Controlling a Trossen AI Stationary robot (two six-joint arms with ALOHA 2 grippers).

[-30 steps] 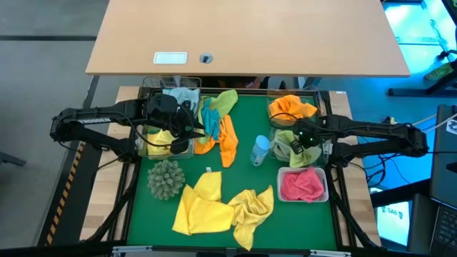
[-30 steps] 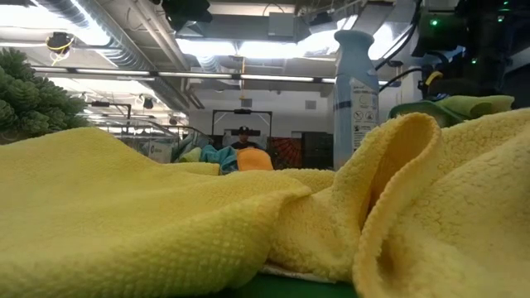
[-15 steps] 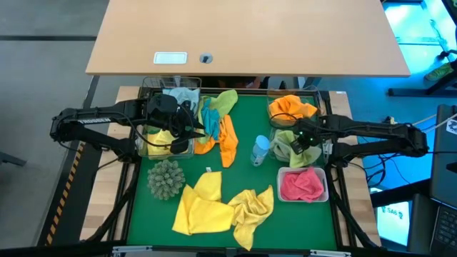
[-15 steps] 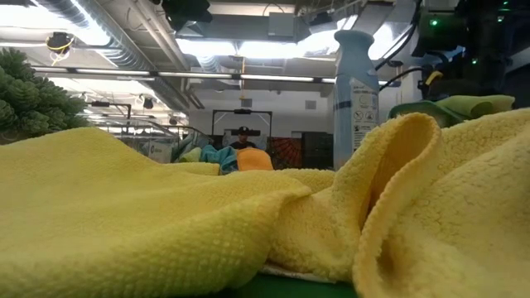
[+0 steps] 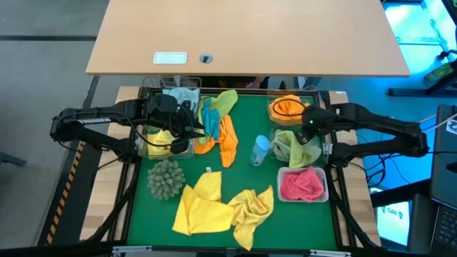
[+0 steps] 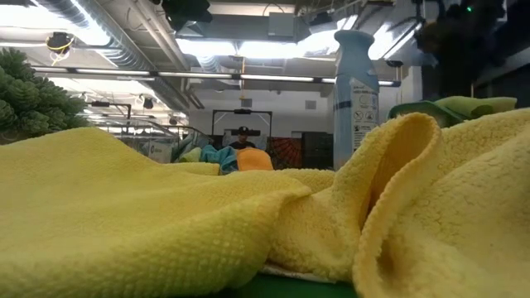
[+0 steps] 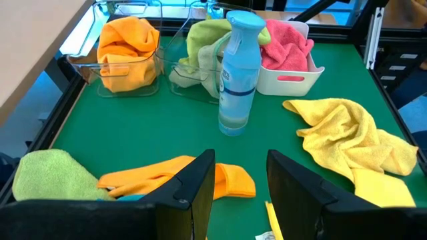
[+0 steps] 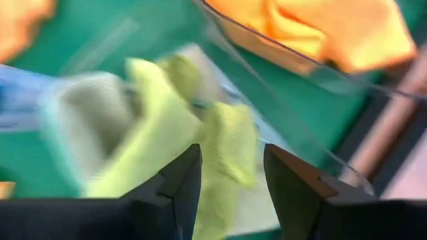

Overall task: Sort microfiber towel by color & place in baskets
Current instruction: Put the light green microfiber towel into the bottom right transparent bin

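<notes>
The right gripper (image 5: pixel 311 123), fingers parted and empty, hangs over the light green towel (image 5: pixel 289 145) draped in its clear basket (image 5: pixel 319 151), between the orange-filled basket (image 5: pixel 274 107) and the white basket (image 5: pixel 325 187) of pink towel (image 5: pixel 300 184).

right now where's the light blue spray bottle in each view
High view: light blue spray bottle stands on the green mat right of centre.
Low view: upright behind the yellow towels.
Left wrist view: centre.
Right wrist view: blurred at the left edge.
Shared landmark: pink towel in white basket.
</notes>
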